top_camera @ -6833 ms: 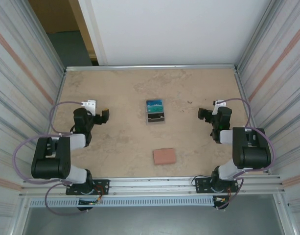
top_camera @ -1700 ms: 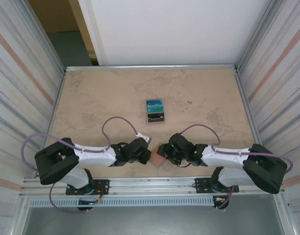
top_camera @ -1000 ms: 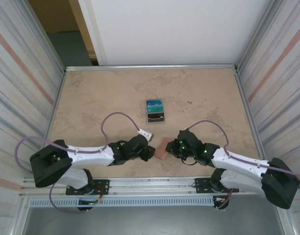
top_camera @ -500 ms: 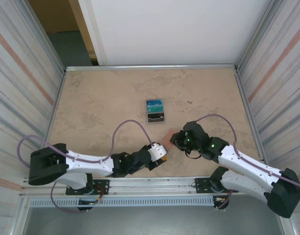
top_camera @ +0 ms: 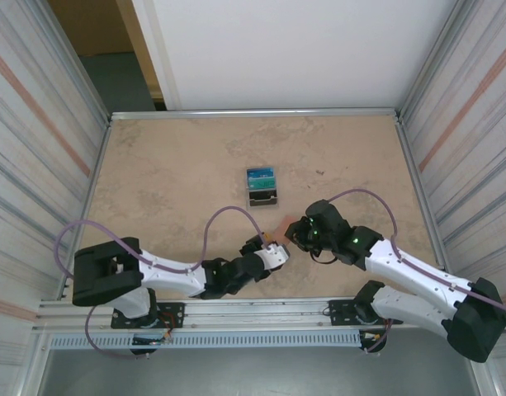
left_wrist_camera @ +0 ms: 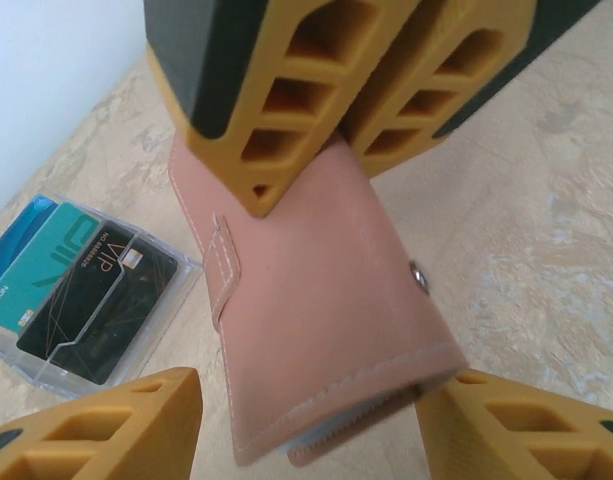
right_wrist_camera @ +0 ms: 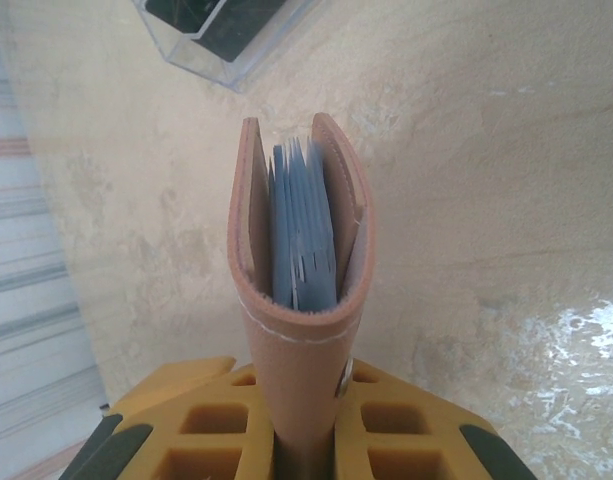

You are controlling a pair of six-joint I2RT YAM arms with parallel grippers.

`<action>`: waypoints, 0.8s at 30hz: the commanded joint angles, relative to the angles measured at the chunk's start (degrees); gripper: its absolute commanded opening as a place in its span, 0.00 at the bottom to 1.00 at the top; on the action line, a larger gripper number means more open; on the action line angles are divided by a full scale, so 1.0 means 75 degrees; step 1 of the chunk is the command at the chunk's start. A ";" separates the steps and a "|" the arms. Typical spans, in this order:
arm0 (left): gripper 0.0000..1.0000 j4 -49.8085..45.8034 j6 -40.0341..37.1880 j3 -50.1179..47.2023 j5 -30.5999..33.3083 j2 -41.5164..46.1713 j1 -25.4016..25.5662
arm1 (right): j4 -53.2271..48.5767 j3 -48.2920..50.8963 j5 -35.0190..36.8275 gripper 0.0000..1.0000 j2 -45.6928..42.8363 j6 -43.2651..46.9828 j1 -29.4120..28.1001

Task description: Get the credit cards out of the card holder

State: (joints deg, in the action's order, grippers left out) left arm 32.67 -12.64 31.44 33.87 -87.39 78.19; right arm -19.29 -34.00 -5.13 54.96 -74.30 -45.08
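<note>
The salmon-pink card holder (top_camera: 280,228) is lifted off the table, and my right gripper (top_camera: 292,232) is shut on its one end. In the right wrist view the card holder (right_wrist_camera: 294,330) stands edge-on between the yellow fingers of my right gripper (right_wrist_camera: 304,425), with blue-grey leaves (right_wrist_camera: 304,235) showing in its slightly parted mouth. The credit cards are in plain view in the clear stand. My left gripper (top_camera: 273,250) is open, and its fingers (left_wrist_camera: 96,425) flank the free end of the card holder (left_wrist_camera: 316,330). I cannot tell whether they touch it. The right gripper's fingers (left_wrist_camera: 286,120) pinch its top.
A clear tiered stand (top_camera: 262,187) with teal and dark cards sits at mid-table, also close behind the wallet as the stand (left_wrist_camera: 81,290) in the left wrist view. Both arms reach inward over the table's near half. Metal walls border the table's sides.
My right gripper has carried the card holder up and away from the front edge. My left arm has swung in from below and its jaws have narrowed around the holder's free end.
</note>
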 commanded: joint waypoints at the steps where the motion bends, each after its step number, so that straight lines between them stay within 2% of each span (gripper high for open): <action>1: 0.58 0.0450 -0.0183 0.0350 0.0332 -0.0187 0.0064 | 0.0083 -0.0251 -0.0135 0.14 0.0087 0.0124 0.0003; 5: 0.56 0.0635 -0.0199 0.0476 0.0353 -0.0408 0.0033 | 0.0081 -0.0314 -0.0163 0.14 0.0133 0.0201 -0.0007; 9: 0.49 0.0578 -0.0120 0.0654 0.0510 -0.0578 -0.0019 | 0.0099 -0.0326 -0.0177 0.14 0.0116 0.0239 -0.0002; 11: 0.38 0.0496 -0.0069 0.0738 0.0541 -0.0639 -0.0034 | 0.0110 -0.0330 -0.0173 0.14 0.0114 0.0261 -0.0010; 15: 0.09 0.0296 0.0229 0.0791 0.0738 -0.0609 -0.0051 | 0.0140 -0.0297 -0.0123 0.16 0.0034 0.0330 0.0001; 17: 0.00 0.0168 0.0329 0.0789 0.0735 -0.0505 -0.0055 | 0.0276 -0.0238 -0.0086 0.23 -0.0037 0.0390 0.0006; 21: 0.00 0.0014 0.0746 0.0624 0.0525 -0.0050 -0.0108 | 0.0395 -0.0260 0.0085 0.47 -0.0252 0.0707 0.0032; 24: 0.00 -0.0213 0.1501 0.0289 0.0035 0.0624 -0.0368 | 0.0428 -0.0379 0.0263 0.63 -0.0501 0.1256 0.0056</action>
State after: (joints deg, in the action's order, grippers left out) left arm 31.46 -7.90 35.07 35.92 -88.25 77.01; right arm -17.41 -34.37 -4.54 53.34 -69.65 -44.64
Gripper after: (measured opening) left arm 0.119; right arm 0.606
